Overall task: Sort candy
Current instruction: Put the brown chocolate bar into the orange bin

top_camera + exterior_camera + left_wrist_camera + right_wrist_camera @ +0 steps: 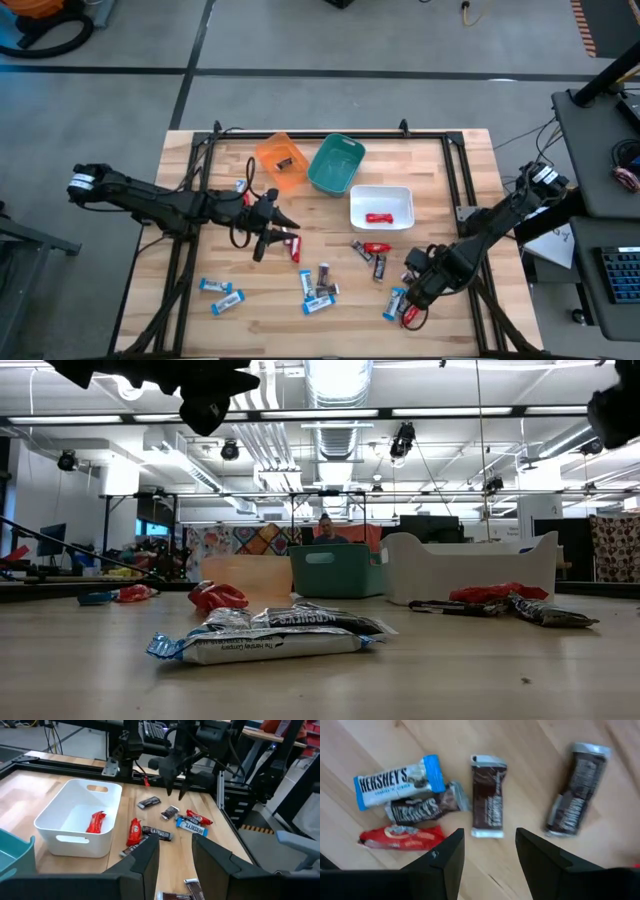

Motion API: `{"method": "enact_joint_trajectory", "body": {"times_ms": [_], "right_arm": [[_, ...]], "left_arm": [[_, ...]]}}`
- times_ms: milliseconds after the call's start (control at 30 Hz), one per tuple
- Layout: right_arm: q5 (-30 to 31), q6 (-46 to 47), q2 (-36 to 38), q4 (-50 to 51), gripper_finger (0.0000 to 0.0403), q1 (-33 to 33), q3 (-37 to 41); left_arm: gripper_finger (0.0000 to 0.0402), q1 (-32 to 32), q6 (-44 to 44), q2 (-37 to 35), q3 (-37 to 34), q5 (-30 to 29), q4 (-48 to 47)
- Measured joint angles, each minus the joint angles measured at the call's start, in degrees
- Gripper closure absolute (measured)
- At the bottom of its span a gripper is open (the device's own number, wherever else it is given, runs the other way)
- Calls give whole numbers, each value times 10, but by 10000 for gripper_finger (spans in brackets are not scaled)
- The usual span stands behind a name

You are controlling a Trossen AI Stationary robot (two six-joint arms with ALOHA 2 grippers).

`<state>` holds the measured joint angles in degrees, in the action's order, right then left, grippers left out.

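At the left of the high view, two light blue-and-white wrapped candy bars (221,293) lie loose on the pale wooden counter (200,320), still unsorted. Just right of them and higher, the left gripper (281,228) hangs above the counter at centre-left, its jaws a narrow gap apart with nothing between them; a shiny red wrapped bar (293,246) lies just below its tips, probably the next pick.

Above it, at upper centre, three bins stand in a row as the sorting targets: a translucent orange plastic bin (270,152) with one dark bar (283,163) inside, a teal plastic bin (322,175) that looks empty, and a white rectangular plastic bin (382,196) holding a red bar (378,217). So each colour seems to have its own bin.

Below the teal bin, a small heap of blue-and-white and dark brown bars (320,288) waits. Further right, a red bar and dark bars (370,255) lie just below the white bin.

At lower right, the right gripper (413,291) hovers low over a cluster, jaws spread moderately and empty. Its wrist view shows them straddling a dark brown bar (488,802), with a blue-and-white Hershey's bar (397,781), another dark bar (425,809) and a red bar (401,836) beside it, and a further dark bar (576,787) apart. The pose suggests it is lining up on that middle dark bar.
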<state>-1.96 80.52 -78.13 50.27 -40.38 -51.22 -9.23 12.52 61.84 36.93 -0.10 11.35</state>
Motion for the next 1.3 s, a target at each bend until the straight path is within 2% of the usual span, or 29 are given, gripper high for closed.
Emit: {"method": "enact_joint_trajectory", "body": {"times_ms": [200, 433, 733, 1000, 1100, 1300], "right_arm": [[0, 9, 0, -86, 226, 0, 43], [5, 21, -5, -86, 225, 0, 57], [-19, -10, -87, -88, 225, 0, 54], [-16, -12, -106, -89, 227, 1, 53], [-8, -17, -102, -90, 241, 2, 53], [0, -18, -91, -91, 299, 4, 54]], "left_arm": [[302, 0, 3, 0, 0, 0, 0], [302, 0, 2, 12, -1, -11, 2], [302, 0, 2, 23, -1, -27, 2], [302, 0, 1, 23, -1, -32, 6], [302, 0, 1, 24, -1, -44, 9], [302, 0, 2, 28, -1, -45, 12]]}}
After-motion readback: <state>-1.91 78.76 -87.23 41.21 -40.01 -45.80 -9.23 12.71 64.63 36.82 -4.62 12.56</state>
